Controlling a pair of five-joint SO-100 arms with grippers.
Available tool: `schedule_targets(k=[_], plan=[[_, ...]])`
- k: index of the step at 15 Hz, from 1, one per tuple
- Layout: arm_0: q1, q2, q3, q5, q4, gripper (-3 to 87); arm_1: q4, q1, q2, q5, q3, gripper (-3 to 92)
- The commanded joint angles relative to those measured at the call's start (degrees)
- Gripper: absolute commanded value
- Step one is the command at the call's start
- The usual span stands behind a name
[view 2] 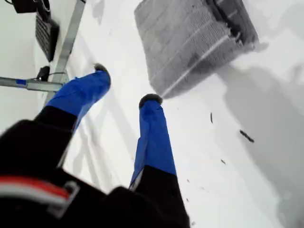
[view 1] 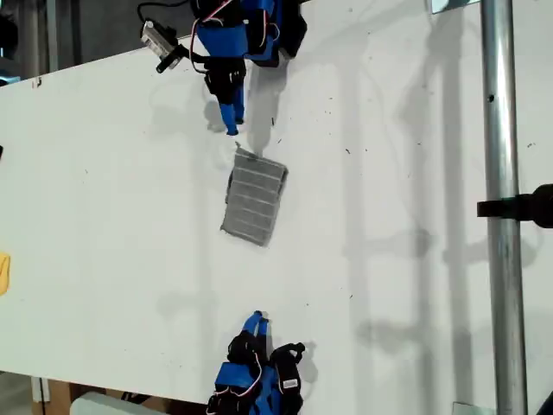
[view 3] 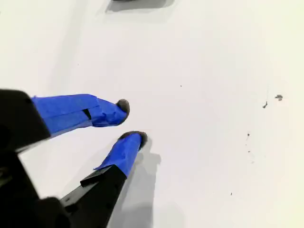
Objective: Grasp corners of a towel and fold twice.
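The towel [view 1: 255, 201] lies folded into a small grey striped rectangle near the middle of the white table [view 1: 104, 216]. One corner [view 1: 239, 151] sticks up toward the upper arm in the exterior view. My first gripper [view 1: 232, 128] [view 2: 125, 84] hovers just short of that end of the towel [view 2: 190, 42], open, with nothing between its blue fingers. My second gripper [view 1: 257, 322] [view 3: 130, 121] is near the table's lower edge in the exterior view, well away from the towel [view 3: 137, 4]. Its fingertips stand a little apart and hold nothing.
A metal pole [view 1: 501, 173] with a black clamp [view 1: 518, 207] runs down the exterior view's right. A small yellow object [view 1: 3, 272] sits at that view's left edge. Dark specks dot the table around the towel.
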State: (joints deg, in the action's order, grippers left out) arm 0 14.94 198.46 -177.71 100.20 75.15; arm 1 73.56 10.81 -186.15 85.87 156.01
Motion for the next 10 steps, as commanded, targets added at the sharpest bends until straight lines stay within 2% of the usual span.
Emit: schedule_targets(k=[1, 2, 4, 6, 8, 10], plan=[[-0.4, 0.4, -0.4, -30.9, 0.4, 8.1, 7.9, -2.8, -2.6, 6.8, 4.7, -0.3], [-0.5, 0.4, -0.9, -43.3, -0.9, 7.6, 6.9, -5.6, -2.5, 8.3, 7.7, 1.8], [-0.4, 0.4, -1.0, -42.9, -0.8, 7.3, 5.3, -10.1, -2.5, 11.9, 9.9, 5.4], [-0.3, 0.4, -1.0, -42.9, -0.8, 7.3, 5.9, -5.1, -2.5, 9.1, 9.7, 5.9], [-0.3, 0.4, -1.0, -42.9, -0.8, 7.3, 7.4, 1.2, -2.5, -1.7, 9.8, 6.1], [-0.3, 0.4, -1.0, -42.9, -0.8, 7.2, 7.4, 5.3, -2.5, -1.4, 9.7, 6.1]])
